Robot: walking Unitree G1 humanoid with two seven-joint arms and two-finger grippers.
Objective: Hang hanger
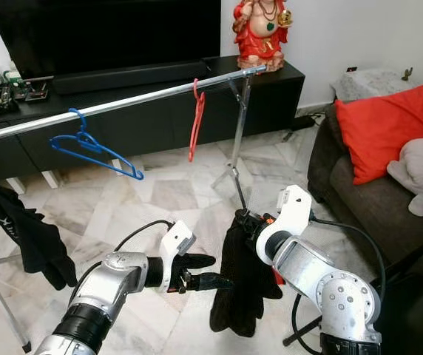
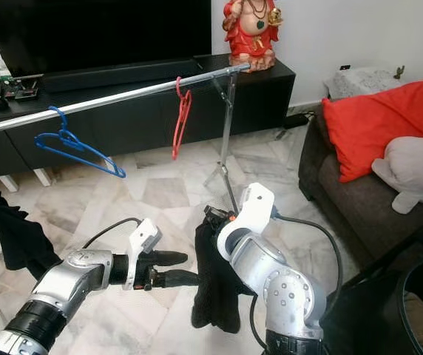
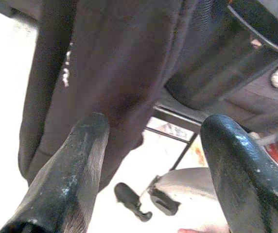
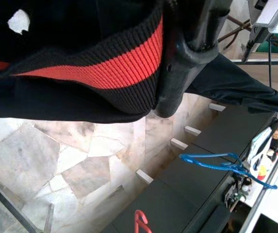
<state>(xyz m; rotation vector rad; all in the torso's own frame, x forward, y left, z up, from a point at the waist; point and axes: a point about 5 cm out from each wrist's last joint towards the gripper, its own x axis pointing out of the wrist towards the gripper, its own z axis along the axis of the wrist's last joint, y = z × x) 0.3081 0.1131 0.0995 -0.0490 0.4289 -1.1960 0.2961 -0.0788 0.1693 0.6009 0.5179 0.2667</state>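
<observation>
Right gripper clamped on black garment, holding it hanging; left gripper fingers apart beside it, likely to steady it

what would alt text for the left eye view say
The right end effector holds up a black garment while the open left end effector reaches toward it. Behind, a metal rail carries a blue hanger and a red hanger.

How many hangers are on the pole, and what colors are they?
Blue hanger: 1
Red hanger: 1
Total on the rail: 2
</observation>
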